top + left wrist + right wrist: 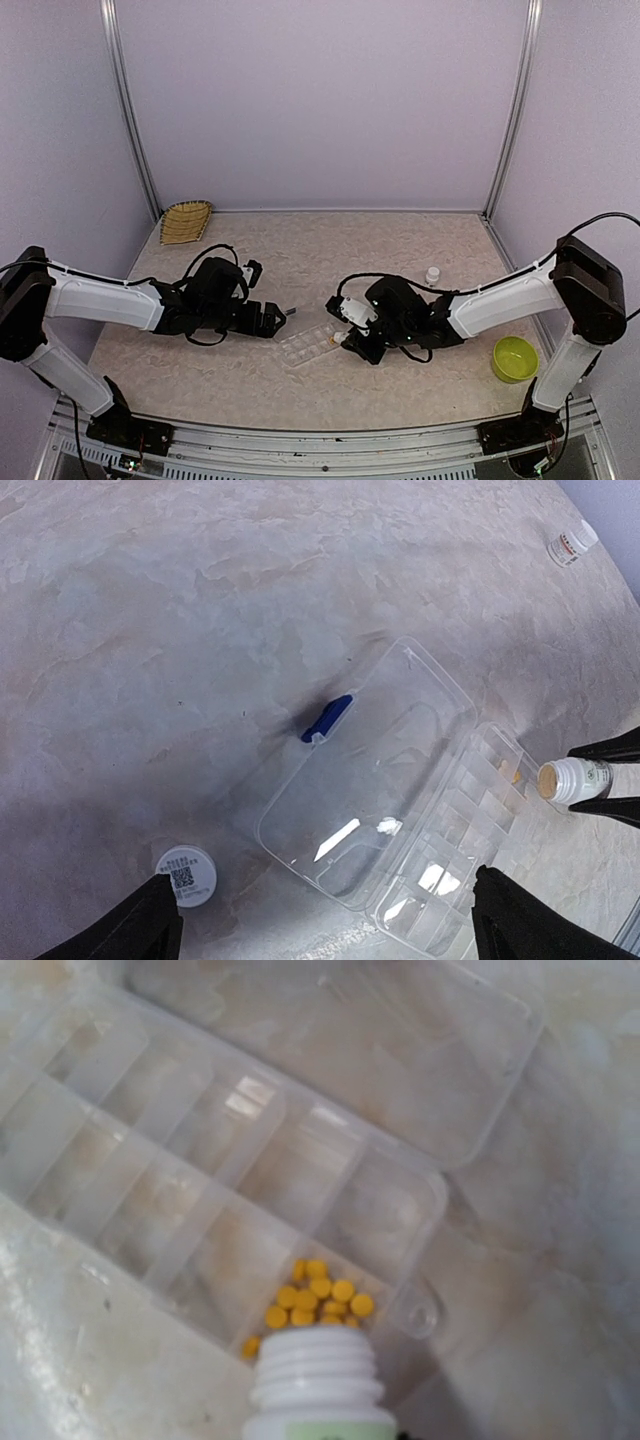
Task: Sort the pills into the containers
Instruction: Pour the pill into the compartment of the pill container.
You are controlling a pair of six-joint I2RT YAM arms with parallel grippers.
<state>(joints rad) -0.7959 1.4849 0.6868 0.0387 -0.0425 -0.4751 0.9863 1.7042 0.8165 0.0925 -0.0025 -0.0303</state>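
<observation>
Right wrist shows our right claw (572,778) holding the bottle (318,1385), left claw (325,920) wide, pills (315,1298) in one lower cell (385,1272), rest look empty.

The clear organizer box (110,1175) lies diagonally on the bench (560,1290), with its hinged lid (400,1070) opened flat beside it. Thin walls divide the box into two rows of oblong cells (200,1120). Only the corner cell nearest the camera shows contents: a cluster of round yellow pills (318,1298), about a dozen. One more pill lies slightly apart, at the lower left of the cluster. The white bottle (318,1380) enters from the bottom edge, its threaded neck uncapped and directed at that cell.
</observation>
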